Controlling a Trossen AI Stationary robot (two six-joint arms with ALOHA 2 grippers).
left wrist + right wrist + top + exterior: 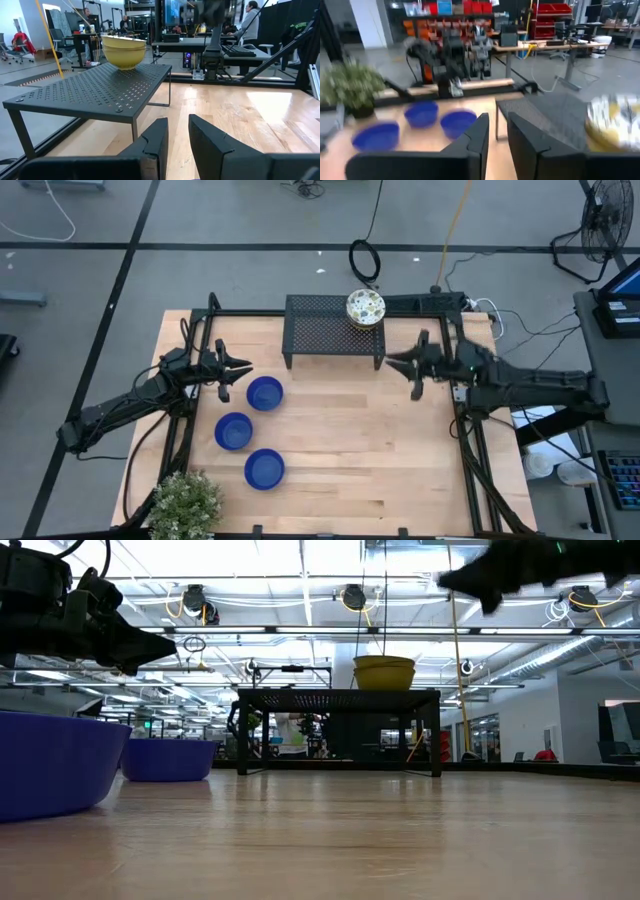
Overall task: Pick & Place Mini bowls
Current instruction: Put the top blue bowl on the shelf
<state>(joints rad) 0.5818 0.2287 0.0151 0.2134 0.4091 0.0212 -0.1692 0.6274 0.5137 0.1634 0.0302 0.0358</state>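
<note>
Three blue mini bowls [248, 431] sit in a loose cluster near the worktop's [360, 470] left edge, and a stack of speckled white mini bowls [365, 307] rests on the black perforated rack [320, 328] at the far edge. The left gripper [236, 369] hangs above the worktop just beside the farthest blue bowl [264, 393], its fingers nearly closed and holding nothing. The right gripper [402, 363] hovers off the rack's right end, also empty, with only a narrow gap between its fingers.

Judging from this, the main risk is a descent with fingers this narrow: they would land on a rim instead of straddling it and shove or tip the bowl. The blue bowls lie close together, so a skewed approach could knock a neighbour. On the rack, lifting one bowl may drag the stack toward the edge. The potted plant [185, 503] at the near left corner could snag the left arm.
</note>
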